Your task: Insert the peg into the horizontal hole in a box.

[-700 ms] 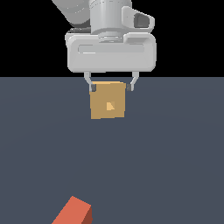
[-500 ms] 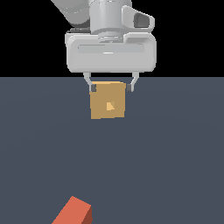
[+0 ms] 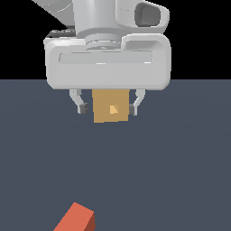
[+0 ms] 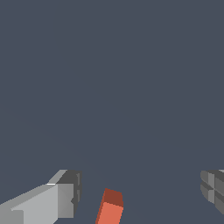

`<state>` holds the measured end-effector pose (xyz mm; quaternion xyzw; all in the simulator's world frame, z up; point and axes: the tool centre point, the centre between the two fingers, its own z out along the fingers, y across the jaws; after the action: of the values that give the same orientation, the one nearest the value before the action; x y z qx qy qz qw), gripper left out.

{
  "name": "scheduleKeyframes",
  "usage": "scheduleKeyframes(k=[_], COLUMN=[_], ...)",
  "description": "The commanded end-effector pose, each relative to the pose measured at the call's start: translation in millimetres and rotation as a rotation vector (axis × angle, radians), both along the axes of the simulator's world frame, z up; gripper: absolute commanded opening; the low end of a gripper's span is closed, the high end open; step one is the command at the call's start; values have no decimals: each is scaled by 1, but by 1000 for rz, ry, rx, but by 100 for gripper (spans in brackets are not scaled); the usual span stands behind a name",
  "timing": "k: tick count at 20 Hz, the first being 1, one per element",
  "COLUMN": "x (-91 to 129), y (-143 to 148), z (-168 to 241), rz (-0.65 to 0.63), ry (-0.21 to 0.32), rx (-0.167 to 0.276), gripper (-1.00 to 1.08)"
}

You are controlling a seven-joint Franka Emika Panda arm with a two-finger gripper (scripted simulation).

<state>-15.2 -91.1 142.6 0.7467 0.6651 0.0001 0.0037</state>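
Observation:
The tan box [image 3: 101, 115] stands on the dark floor at the middle of the exterior view, its small hole [image 3: 113, 109] facing the camera. My gripper [image 3: 107, 109] hangs open in front of it; the fingers [image 3: 82, 108] show on either side of the box and the hand's body hides the box's top edge. The peg [image 3: 76, 219] lies near the bottom edge, and only its orange-red end shows. In the wrist view the peg [image 4: 110, 208] lies between the spread fingers [image 4: 65, 199] of the gripper [image 4: 140, 192], with nothing held.
The dark grey floor [image 3: 180, 171] stretches all around the box and the peg. The arm's pale wrist housing [image 3: 108, 63] fills the upper middle of the exterior view.
The hand looks larger and lower than before. Its fingertips have dropped from the box's top corners to the level of the hole. The box and the peg have not moved.

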Motion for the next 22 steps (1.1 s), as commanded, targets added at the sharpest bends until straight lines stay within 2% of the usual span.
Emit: scheduleKeyframes(k=[1,6,11,16,22], x=[-9,-36,-60,-74,-79], y=[-37,-120,-178,-210,-219], z=[-12,-40,-61,-73,-76], rz=[-46,-149,-224,-266,-279], ry=[1,2,3,4,5], rx=[-1,0,2,4,5], gripper=[100,100,100,100,100])
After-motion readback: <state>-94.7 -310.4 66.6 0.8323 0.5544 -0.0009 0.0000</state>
